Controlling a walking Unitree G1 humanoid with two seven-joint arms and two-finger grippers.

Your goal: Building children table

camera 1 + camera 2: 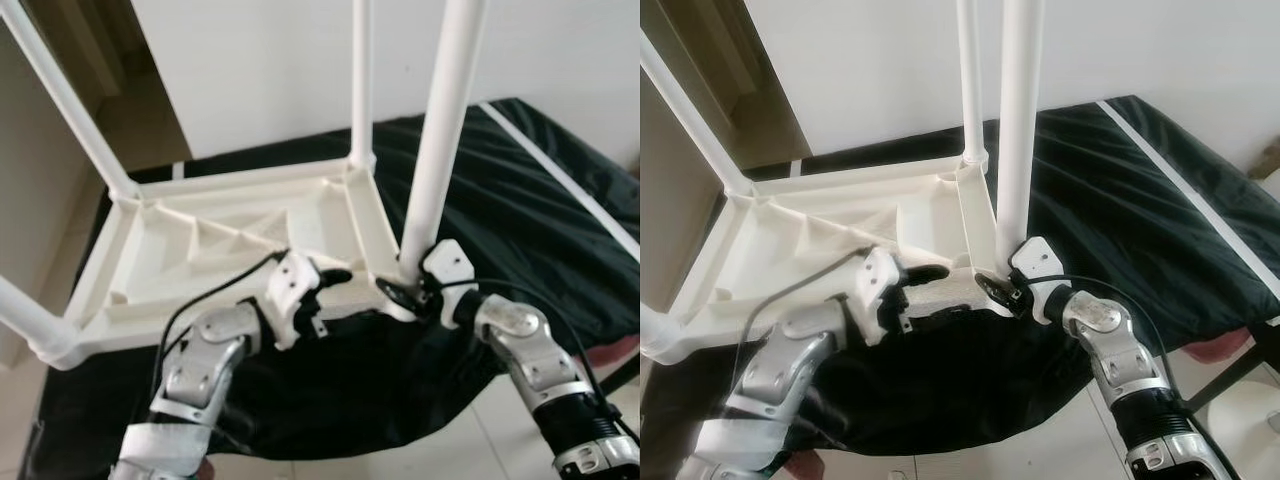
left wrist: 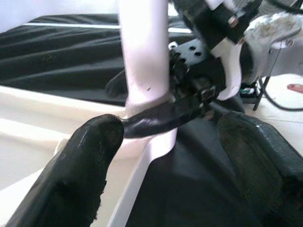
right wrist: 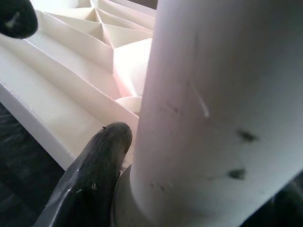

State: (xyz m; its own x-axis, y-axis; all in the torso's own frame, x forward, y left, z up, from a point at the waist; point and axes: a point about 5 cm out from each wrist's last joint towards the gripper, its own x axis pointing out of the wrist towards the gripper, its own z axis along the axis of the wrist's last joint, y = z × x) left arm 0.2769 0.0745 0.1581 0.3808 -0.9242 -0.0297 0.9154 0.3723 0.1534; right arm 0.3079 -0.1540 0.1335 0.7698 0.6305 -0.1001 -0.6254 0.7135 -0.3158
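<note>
The white children's table (image 1: 230, 250) lies upside down on a black sheet (image 1: 520, 190) by a white wall (image 1: 260, 60), the right pincer (image 1: 405, 292) clamped round the near leg (image 1: 440, 140) at its socket, while the left wrist view shows the left pincer (image 1: 330, 275), fingers apart, beside the frame.

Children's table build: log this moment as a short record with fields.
table: white plastic tabletop, upside down on a black cloth
legs: four stand in the corners, pointing up
near right leg: base gripped by the right claw
left claw: open, at the tabletop's near edge, beside that leg's corner
floor: pale tiles
</note>
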